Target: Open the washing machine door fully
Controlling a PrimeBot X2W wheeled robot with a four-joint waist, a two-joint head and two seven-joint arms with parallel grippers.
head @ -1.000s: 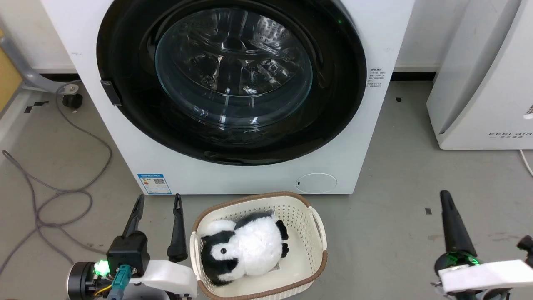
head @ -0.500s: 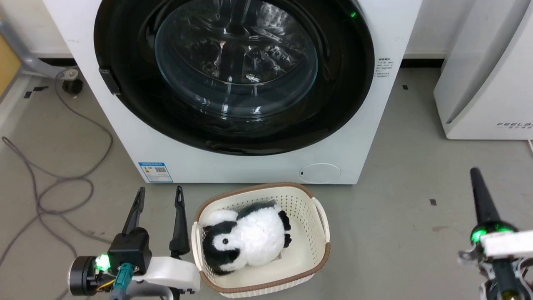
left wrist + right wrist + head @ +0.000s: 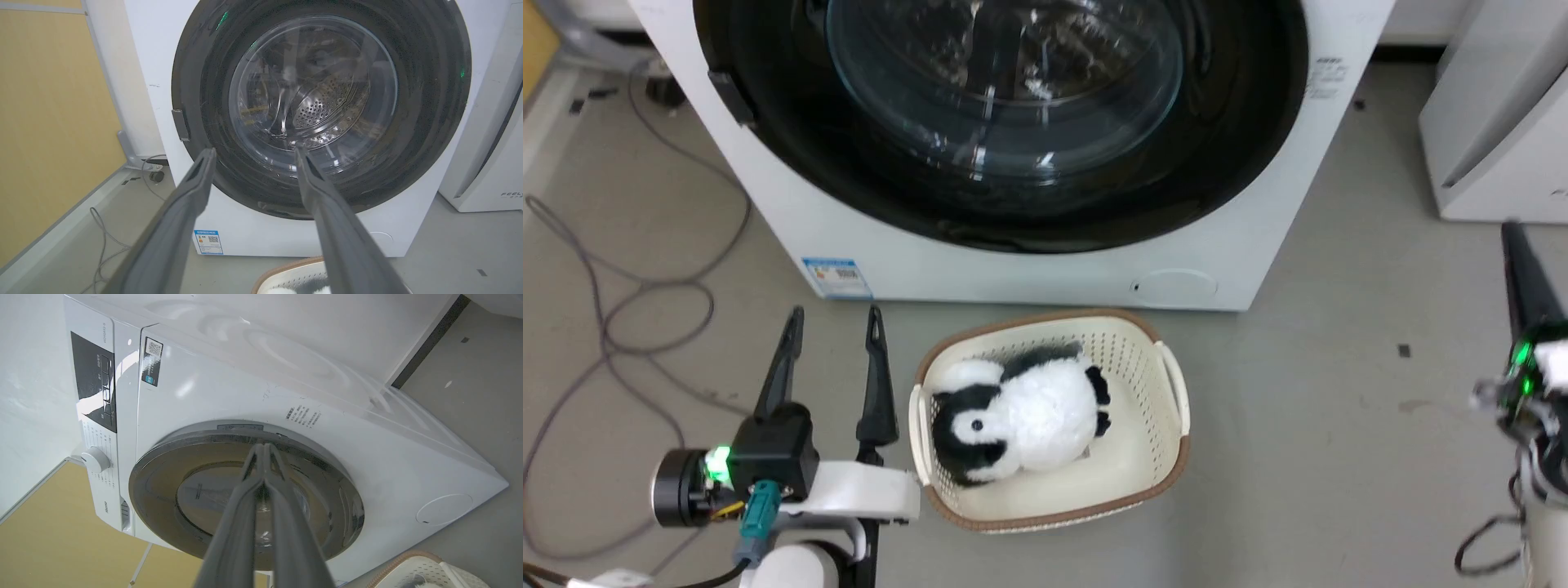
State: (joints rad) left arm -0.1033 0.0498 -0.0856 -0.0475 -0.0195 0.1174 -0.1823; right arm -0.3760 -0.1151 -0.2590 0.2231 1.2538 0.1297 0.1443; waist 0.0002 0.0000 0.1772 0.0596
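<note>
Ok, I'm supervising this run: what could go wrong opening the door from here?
The left gripper is close beside the basket; rising toward the tab on the washing machine door it might clip the rim. The right gripper is shut, and closed fingers may slip on the glossy door.

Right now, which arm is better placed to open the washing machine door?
Probably left: left gripper, jaws open, faces the washing machine door near its edge tab; right gripper shut, farther aside.

The left gripper (image 3: 835,314) has two long, dark, tapering fingers (image 3: 876,384) on a black block (image 3: 772,461) with a green light (image 3: 717,457), a teal plug (image 3: 760,500) and a white forearm shell (image 3: 849,494). The right gripper (image 3: 1513,233) glows green too, with black cables (image 3: 1539,457) at its wrist.
</note>
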